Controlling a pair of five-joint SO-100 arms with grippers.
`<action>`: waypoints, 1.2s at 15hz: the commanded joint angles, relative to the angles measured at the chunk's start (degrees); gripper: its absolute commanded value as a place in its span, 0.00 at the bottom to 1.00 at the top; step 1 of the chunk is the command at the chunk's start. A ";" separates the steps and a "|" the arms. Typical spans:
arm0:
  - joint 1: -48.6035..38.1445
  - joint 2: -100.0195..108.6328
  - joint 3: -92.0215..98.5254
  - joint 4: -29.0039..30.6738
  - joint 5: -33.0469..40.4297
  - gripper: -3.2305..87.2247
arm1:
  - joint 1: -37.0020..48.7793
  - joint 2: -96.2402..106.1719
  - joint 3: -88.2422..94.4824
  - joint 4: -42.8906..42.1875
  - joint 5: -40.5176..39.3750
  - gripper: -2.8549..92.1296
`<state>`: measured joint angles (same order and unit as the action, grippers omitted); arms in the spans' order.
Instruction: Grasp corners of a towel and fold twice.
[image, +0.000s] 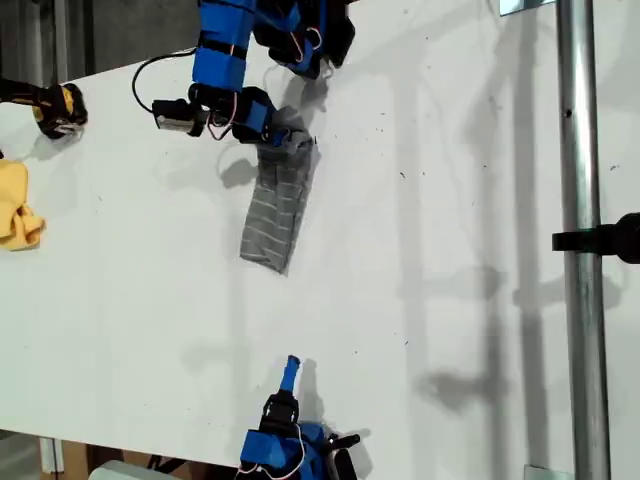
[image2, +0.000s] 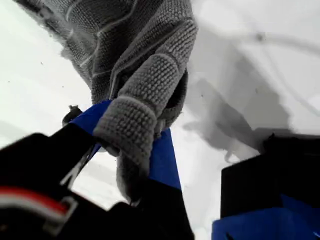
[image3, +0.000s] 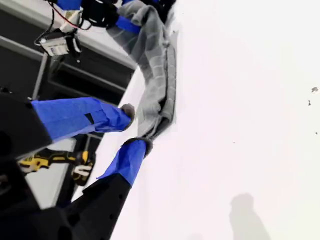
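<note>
1. Second arm sits nearest, at the exterior view's bottom edge. My second claw (image: 291, 365) is released, jaws spread with nothing between them, aimed up the bench toward the cloth and well apart from it.
2. Bench (image: 450, 250): white, wide, mostly bare around the work.
3. Metal pole (image: 580, 200) runs top to bottom on the exterior view's right with a black clamp on it, well away from both arms and no obstacle.
4. Towel (image: 278, 205): grey with thin white stripes, folded neatly into a narrow strip near the exterior view's top centre. Far end is raised, near end lies on the bench.
5. My first claw (image: 285, 140) is clenched on the towel's far end. The first wrist view shows thick grey folds wrapped over a blue finger.
6. Step in hand, as I judge it: fold the towel's far end over onto its near end. As for its corners, I can't tell them apart in the folds now.
7. To do it well: bring my first claw to the near end low and square, line up the edges, then let go without dragging the cloth.
8. Yellow cloth (image: 15, 205) at the exterior view's left edge isn't the target.
9. Yellow-and-black tool (image: 60, 108) lies above the yellow cloth, off the path.
</note>
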<state>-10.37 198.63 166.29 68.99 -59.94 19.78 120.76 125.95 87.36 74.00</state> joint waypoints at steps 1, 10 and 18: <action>-0.18 0.35 -0.26 0.09 0.53 0.12 | -4.31 4.57 0.00 6.50 4.31 0.03; 0.18 0.35 -0.35 0.09 0.44 0.11 | -3.25 -13.97 -21.97 -11.87 -3.08 0.03; 0.88 0.35 0.09 0.09 -0.70 0.11 | -1.41 -36.56 -30.06 -29.71 -5.71 0.03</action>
<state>-10.11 198.63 166.82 68.99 -59.59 17.49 85.78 99.40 61.26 69.08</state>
